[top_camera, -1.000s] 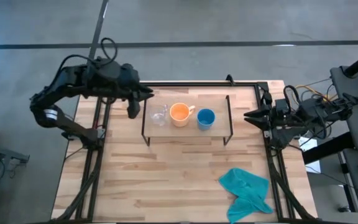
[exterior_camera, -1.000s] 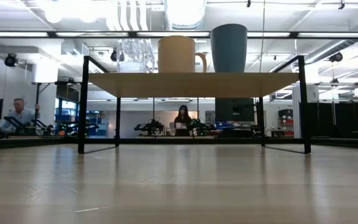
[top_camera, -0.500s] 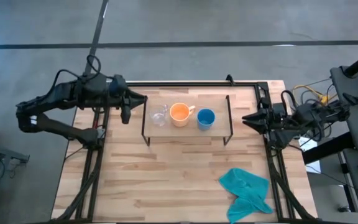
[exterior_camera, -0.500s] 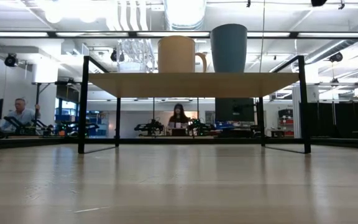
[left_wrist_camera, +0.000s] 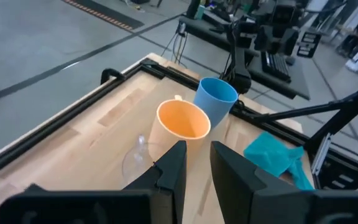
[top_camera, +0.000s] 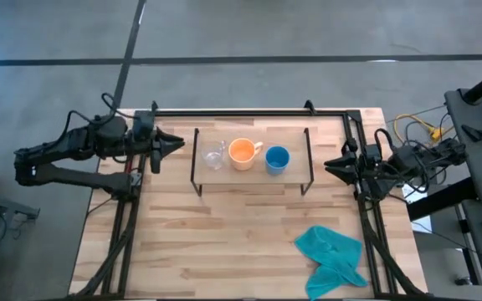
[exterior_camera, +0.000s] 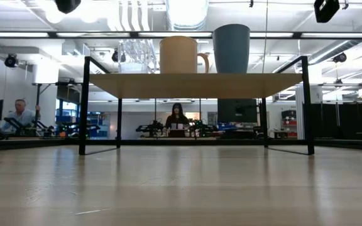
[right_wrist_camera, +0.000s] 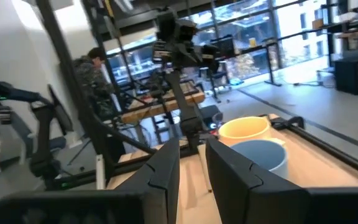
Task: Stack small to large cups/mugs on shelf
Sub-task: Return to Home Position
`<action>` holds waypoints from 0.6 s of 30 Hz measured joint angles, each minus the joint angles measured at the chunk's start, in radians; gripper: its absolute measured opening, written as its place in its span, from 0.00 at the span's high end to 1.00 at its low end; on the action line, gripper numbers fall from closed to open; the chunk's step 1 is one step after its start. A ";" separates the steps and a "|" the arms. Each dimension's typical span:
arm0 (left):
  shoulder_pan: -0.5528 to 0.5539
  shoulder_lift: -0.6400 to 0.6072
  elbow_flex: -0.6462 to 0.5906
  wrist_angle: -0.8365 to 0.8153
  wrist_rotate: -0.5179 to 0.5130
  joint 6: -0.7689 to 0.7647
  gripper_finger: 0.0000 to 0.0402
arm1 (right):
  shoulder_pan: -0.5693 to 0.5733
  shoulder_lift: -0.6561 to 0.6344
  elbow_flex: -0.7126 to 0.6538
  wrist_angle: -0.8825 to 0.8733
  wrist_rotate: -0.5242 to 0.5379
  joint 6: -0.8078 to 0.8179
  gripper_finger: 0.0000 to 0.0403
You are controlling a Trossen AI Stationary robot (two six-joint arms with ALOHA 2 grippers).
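Note:
Three cups stand upright in a row on the low light-wood shelf [top_camera: 253, 177]: the clear glass cup [top_camera: 214, 156] at the left, the orange mug [top_camera: 243, 153] in the middle, the blue cup [top_camera: 277, 159] at the right. The low view shows the glass cup [exterior_camera: 134, 56], orange mug [exterior_camera: 181, 55] and blue cup [exterior_camera: 231, 48] on the board [exterior_camera: 197, 85]. My left gripper [top_camera: 174, 142], slightly open, is at the table's left edge, pointing at the shelf. My right gripper [top_camera: 329, 162], slightly open, is at the right edge, just right of the shelf. Neither holds anything.
A crumpled teal cloth [top_camera: 333, 255] lies on the table near its right near corner. The table's black frame [top_camera: 249, 112] runs along the far edge. Bare wood stretches between the shelf and the near edge. People sit in the room behind [exterior_camera: 176, 119].
My left arm has drawn back from the shelf's far left corner toward the table's left edge and come lower, its gripper staying pointed at the shelf. My right arm has folded back a little. The cups have stayed where they were.

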 joint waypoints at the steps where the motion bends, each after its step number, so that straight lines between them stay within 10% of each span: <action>1: 0.000 -0.017 -0.024 0.011 0.000 -0.004 0.85 | 0.000 -0.007 -0.013 0.011 -0.013 -0.002 0.81; 18: -0.001 -0.357 -0.468 0.233 0.012 -0.089 0.85 | 0.000 -0.082 -0.139 0.074 -0.042 -0.001 0.81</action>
